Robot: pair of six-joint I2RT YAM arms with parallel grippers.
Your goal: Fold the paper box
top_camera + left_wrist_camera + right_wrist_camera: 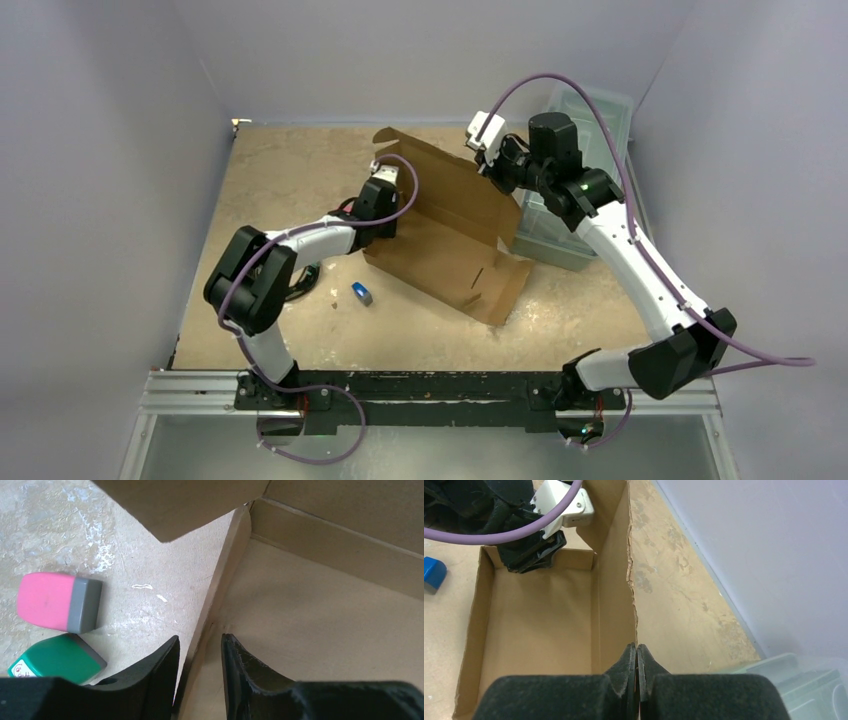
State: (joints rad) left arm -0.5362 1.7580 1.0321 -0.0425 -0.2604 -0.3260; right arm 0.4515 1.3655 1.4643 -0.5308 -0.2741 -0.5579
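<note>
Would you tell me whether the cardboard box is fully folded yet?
Partly folded: the box has raised walls, but the large back panel still stands open.

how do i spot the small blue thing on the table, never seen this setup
Find the brown corrugated cardboard box in the middle of the tan table. Just off its near left corner, on bare tabletop, lies the small blue block, the only blue item there.

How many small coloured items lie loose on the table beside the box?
3: a blue one near the paper box's front-left corner; a pink-and-grey one and a green one side by side outside its left wall. Others may be hidden.
</note>
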